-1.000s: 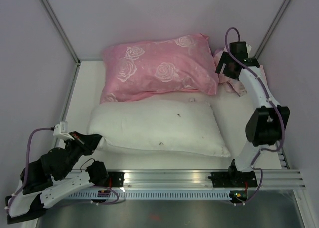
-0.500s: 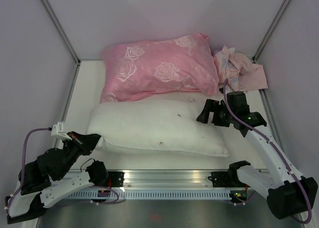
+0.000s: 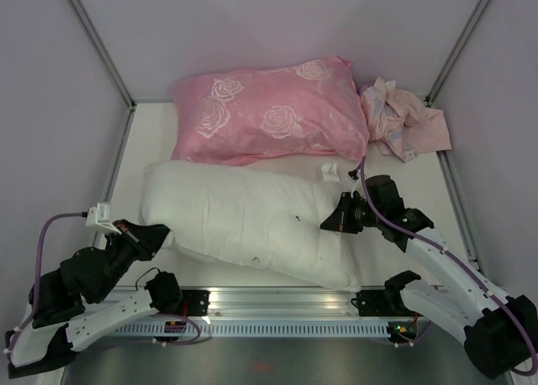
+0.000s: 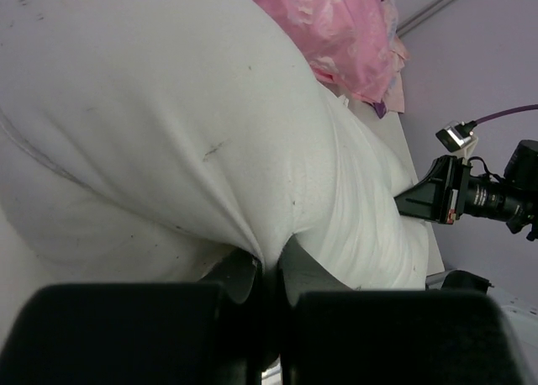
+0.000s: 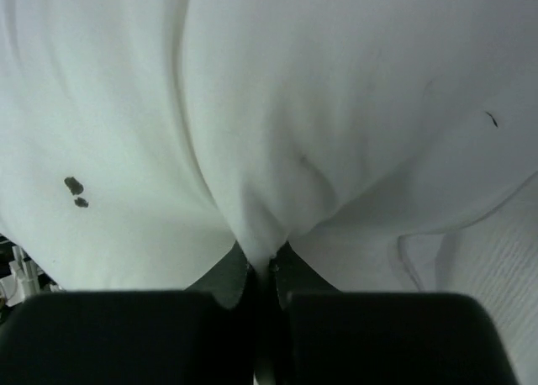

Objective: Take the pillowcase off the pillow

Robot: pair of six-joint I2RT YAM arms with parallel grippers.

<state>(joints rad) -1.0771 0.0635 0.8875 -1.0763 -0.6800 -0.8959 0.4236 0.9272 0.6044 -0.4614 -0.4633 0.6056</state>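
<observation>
The plain white pillow [image 3: 239, 221] lies bare and skewed across the table, its left end farther back than its right. The pillowcase [image 3: 405, 120] is a crumpled pale pink and purple heap at the back right corner, apart from the pillow. My left gripper [image 3: 161, 235] is shut on the pillow's near left corner; in the left wrist view white fabric [image 4: 168, 124] is pinched between its fingers [image 4: 271, 263]. At the pillow's right end my right gripper [image 3: 332, 221] is shut on a fold of the pillow [image 5: 294, 108], which is drawn into the jaws [image 5: 267, 263].
A pink rose-patterned pillow [image 3: 269, 116] lies along the back, just behind the white one. A small white scrap [image 3: 329, 172] sits between them. An aluminium rail [image 3: 286, 301] runs along the near edge. Pale walls close in the left, back and right sides.
My right arm left the pillowcase at the back right, swung to the pillow's right end and shut on it. The pillow has since skewed and bunched. The left gripper kept its hold.
</observation>
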